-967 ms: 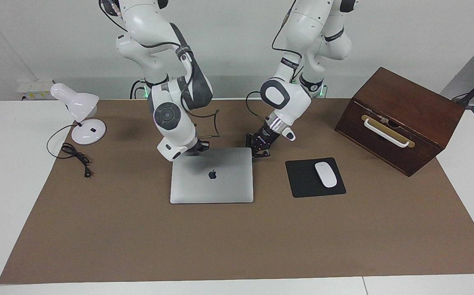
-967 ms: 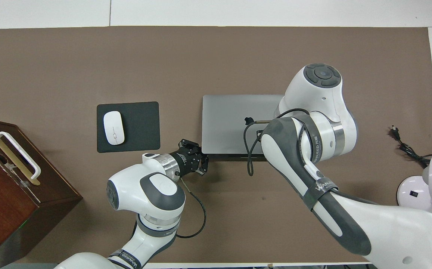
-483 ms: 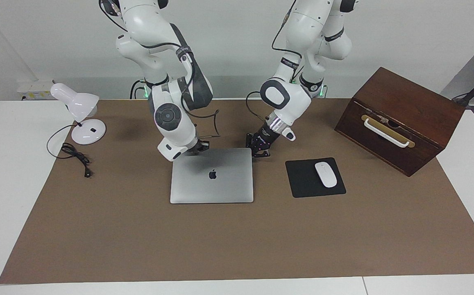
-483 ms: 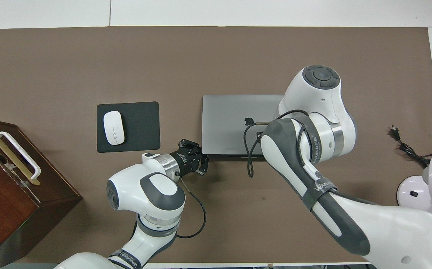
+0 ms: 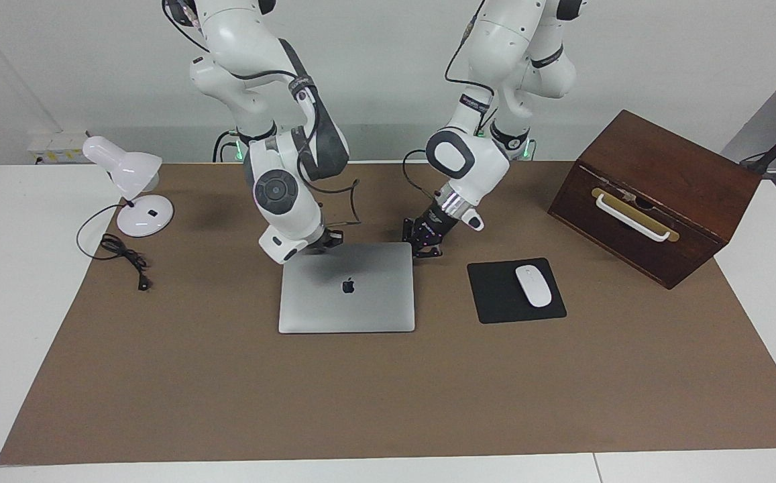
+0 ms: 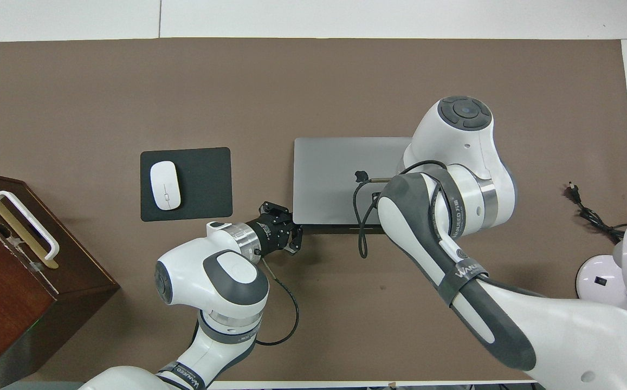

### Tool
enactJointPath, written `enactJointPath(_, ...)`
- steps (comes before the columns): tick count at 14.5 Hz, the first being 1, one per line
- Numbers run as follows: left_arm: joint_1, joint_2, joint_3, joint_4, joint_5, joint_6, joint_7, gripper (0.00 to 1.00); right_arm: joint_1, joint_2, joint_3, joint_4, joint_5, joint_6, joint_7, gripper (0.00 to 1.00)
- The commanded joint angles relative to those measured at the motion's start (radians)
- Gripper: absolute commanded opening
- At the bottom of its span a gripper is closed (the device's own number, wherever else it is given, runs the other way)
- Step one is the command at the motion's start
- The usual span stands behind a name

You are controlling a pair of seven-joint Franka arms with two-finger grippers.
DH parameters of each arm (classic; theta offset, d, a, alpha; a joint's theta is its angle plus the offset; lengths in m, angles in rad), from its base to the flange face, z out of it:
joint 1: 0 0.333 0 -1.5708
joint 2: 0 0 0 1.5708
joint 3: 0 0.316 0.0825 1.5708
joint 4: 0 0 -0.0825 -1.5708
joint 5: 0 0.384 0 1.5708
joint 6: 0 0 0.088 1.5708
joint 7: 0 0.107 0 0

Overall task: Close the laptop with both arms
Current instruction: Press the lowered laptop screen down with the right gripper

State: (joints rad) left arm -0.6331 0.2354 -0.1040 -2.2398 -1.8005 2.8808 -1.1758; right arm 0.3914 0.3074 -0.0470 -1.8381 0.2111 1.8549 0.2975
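Facing view, closed laptop [image 5: 347,288], left tool [image 5: 426,249] at its corner

The closed laptop [image 5: 346,288] lies mid-desk on the mat [image 5: 388,402]. Beside it, toward the left arm's end, a mouse [image 5: 533,286] rests on a mouse pad [image 5: 495,295], with a wooden box [image 5: 662,181] nearer the robots. A desk lamp [image 5: 129,188] stands at the right arm's end.

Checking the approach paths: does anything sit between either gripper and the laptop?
Nothing visible does. The laptop lies shut on the mat; the left gripper is at a corner of its edge nearest the robots, the right gripper near the middle of that edge. The mouse pad lies beside it, apart.
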Motion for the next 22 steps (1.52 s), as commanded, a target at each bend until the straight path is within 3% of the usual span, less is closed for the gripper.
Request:
enactJointPath(1, 0.013, 0.038, 0.006, -0.026, -0.019, 0.017, 0.041, 0.0, 0.003, -0.031, 0.001, -0.044, 0.022, 0.027, 0.018, 0.0)
enactJointPath(22, 0.044, 0.033, 0.006, -0.02, -0.019, -0.014, 0.041, 0.0, -0.011, -0.047, -0.005, 0.031, 0.022, -0.049, 0.019, 0.0)
